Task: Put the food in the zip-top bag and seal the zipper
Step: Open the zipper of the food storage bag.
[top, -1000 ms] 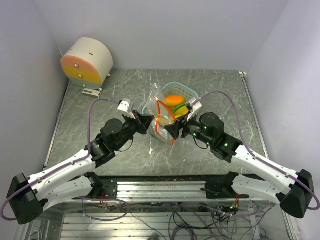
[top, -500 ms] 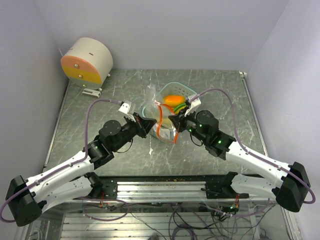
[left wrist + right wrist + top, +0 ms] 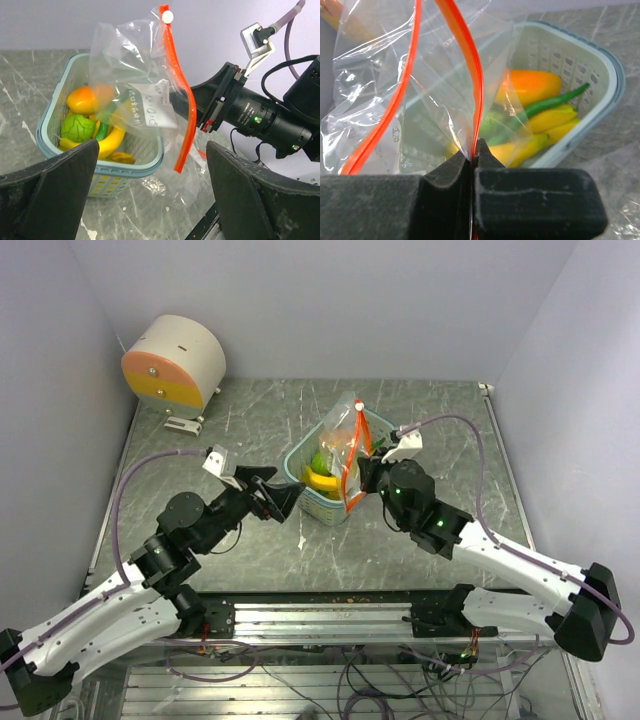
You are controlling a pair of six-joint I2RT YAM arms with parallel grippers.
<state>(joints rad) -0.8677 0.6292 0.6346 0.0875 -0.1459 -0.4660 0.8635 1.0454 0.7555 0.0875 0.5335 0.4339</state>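
The clear zip-top bag [image 3: 343,440] hangs upright over the pale teal basket [image 3: 300,490], and its lower end hangs clear of the table [image 3: 210,165]. My right gripper [image 3: 472,155] is shut on the red-orange zipper [image 3: 470,65], seen from the left wrist as a strip [image 3: 177,85] with a pale slider [image 3: 167,16] at the top. My left gripper [image 3: 155,200] stands wide open just left of the basket, holding nothing. The food lies in the basket: mango [image 3: 85,98], round green fruit [image 3: 77,127], banana [image 3: 112,142], green pepper [image 3: 545,105] and a small orange piece [image 3: 122,158].
A round beige device [image 3: 175,362] with an orange and yellow face stands at the back left corner of the marbled table [image 3: 250,560]. Walls close in on the left, back and right. A metal rail [image 3: 330,615] runs along the near edge.
My left gripper let go of the bag, opened and drew back to the left. My right gripper shut on the zipper and the bag now stands taller over the basket.
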